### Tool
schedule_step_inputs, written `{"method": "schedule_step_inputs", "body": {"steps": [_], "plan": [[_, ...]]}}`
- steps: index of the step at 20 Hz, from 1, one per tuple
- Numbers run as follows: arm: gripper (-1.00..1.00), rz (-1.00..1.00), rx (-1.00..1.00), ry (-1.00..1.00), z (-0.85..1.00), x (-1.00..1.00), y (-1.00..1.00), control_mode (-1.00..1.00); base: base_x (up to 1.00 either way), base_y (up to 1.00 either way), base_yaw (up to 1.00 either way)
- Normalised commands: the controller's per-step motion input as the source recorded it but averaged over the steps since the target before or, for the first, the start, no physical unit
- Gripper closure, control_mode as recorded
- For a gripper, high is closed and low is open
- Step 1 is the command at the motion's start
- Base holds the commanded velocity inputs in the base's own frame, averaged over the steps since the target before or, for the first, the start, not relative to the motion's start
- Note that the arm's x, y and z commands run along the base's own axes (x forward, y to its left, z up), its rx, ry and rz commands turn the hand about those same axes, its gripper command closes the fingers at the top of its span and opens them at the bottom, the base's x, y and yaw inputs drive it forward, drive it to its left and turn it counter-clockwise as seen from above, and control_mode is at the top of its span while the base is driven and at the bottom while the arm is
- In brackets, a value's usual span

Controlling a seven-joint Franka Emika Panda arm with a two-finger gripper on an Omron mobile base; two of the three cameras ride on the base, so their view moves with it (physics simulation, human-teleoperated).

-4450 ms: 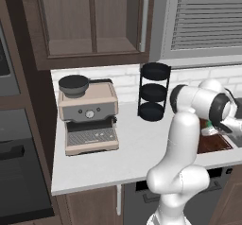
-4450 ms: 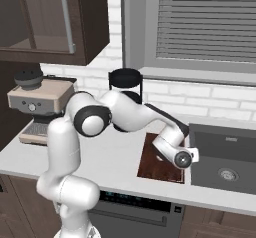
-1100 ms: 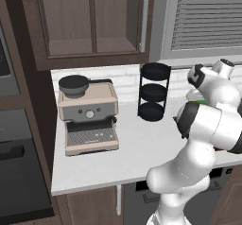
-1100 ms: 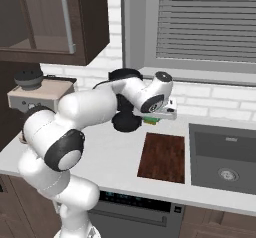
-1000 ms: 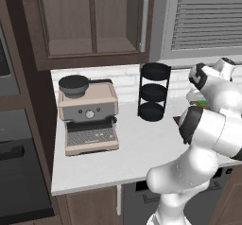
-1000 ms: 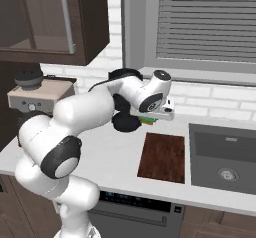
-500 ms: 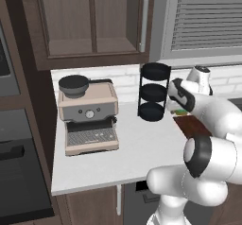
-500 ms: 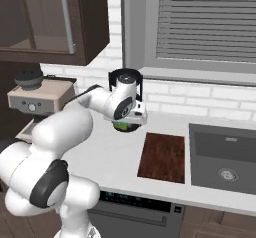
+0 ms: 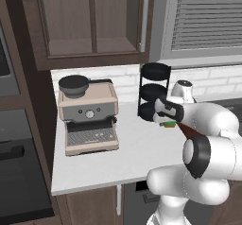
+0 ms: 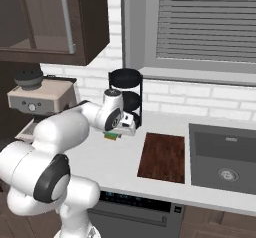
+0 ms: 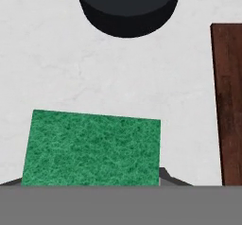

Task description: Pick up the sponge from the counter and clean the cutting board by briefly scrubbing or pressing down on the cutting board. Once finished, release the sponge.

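The sponge (image 11: 92,148), green on top with a yellow layer below, hangs well above the white counter (image 10: 105,164), in front of the black rack. My gripper (image 10: 118,131) is shut on it, and the fingertips are hidden. In the left base view the sponge (image 9: 168,123) peeks out under the hand, with the gripper (image 9: 166,119) right above it. The dark reddish-brown cutting board (image 10: 162,157) lies flat a short way to the right of the sponge, next to the sink. Its edge shows in the hand view as the cutting board (image 11: 231,101), and part of the cutting board (image 9: 190,132) shows behind the arm.
A black three-tier round rack (image 10: 125,99) stands against the brick wall just behind the gripper, its base (image 11: 125,4) close to the sponge. A coffee machine (image 9: 89,117) sits at the counter's left. The sink (image 10: 222,164) lies right of the board.
The arm has swung left from over the board to in front of the rack, carrying the sponge. The sponge is now left of the board and lower over the counter.
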Motion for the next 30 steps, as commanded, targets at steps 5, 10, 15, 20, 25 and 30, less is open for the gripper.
{"method": "schedule_step_inputs", "body": {"steps": [5, 10, 15, 20, 25, 30], "plan": [[1.0, 0.0, 0.0, 0.01, -0.65, 0.04, 0.03, -1.0, 0.0, 0.0, 0.0], [1.0, -0.01, 0.0, 0.0, -0.49, 0.02, 0.05, -1.0, 0.0, 0.0, 0.0], [1.0, -0.02, -0.01, 0.0, -0.41, 0.03, 0.04, -1.0, 0.0, 0.0, 0.0], [-1.0, -0.02, -0.02, 0.0, -0.51, 0.0, 0.04, -1.0, 0.0, 0.0, 0.0], [-1.0, -0.01, 0.0, 0.0, -0.21, 0.0, 0.0, -1.0, 0.0, 0.0, 0.0], [-1.0, 0.0, 0.0, 0.0, 0.07, 0.0, 0.0, -1.0, 0.0, 0.0, 0.0]]}}
